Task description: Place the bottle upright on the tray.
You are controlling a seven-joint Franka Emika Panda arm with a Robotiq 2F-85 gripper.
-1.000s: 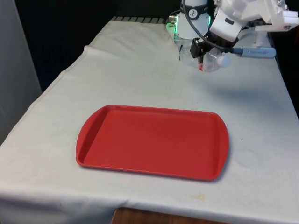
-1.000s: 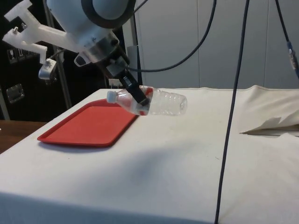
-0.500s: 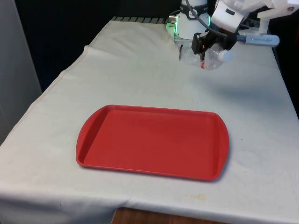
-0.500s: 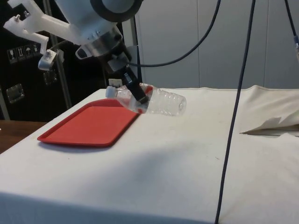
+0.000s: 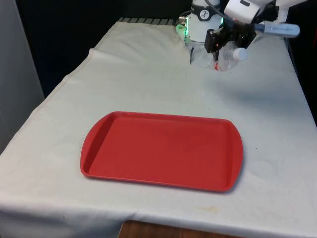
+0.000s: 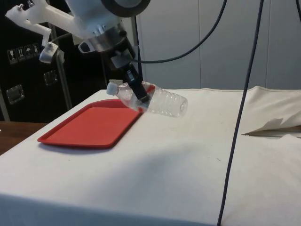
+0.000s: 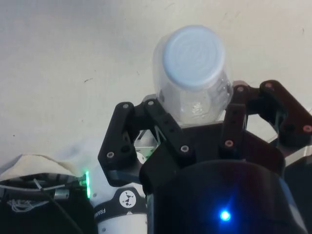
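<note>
Gripping item: clear plastic bottle (image 6: 155,100), white cap, held tilted above the cloth by the gripper (image 6: 139,94), fingers clamped around its middle. Red tray (image 5: 162,150) lay well apart, unoccupied.

White cloth (image 5: 138,84) over the table, dark cabinets (image 6: 28,70) behind.

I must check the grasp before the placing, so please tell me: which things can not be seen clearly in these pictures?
- Front view: the bottle body is partly hidden by the end effector.
- Side view: the far side of the red tray lies behind the bottle and the end effector.
- Wrist view: the bottle's base is hidden behind its white cap; the label cannot be read.
</note>
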